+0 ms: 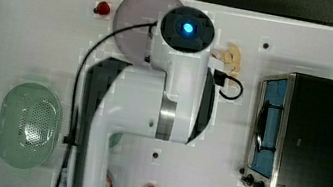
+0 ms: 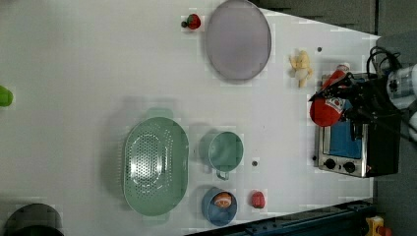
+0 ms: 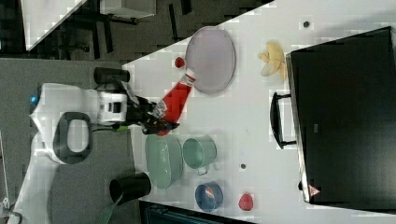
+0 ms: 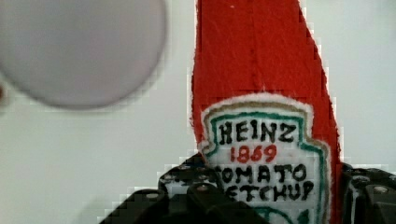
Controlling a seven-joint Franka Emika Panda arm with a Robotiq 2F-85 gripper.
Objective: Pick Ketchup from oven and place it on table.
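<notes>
The claw [image 2: 339, 101], jaws partly closed around the Ketchup [image 2: 328, 105], holds it above the white counter [image 2: 74, 73] at the left view's right, beside the oven [image 2: 351, 147].

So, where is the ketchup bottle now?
The ketchup bottle is held in the gripper above the table, in the right view left of the purple plate.

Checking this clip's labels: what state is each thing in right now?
Ketchup: held in the gripper, off the table.
Gripper: shut on the Ketchup.
Oven: door closed, on the table.
Purple plate: empty.
Green colander: empty.
Green cup: upright.
Blue bowl: holds something orange.
</notes>
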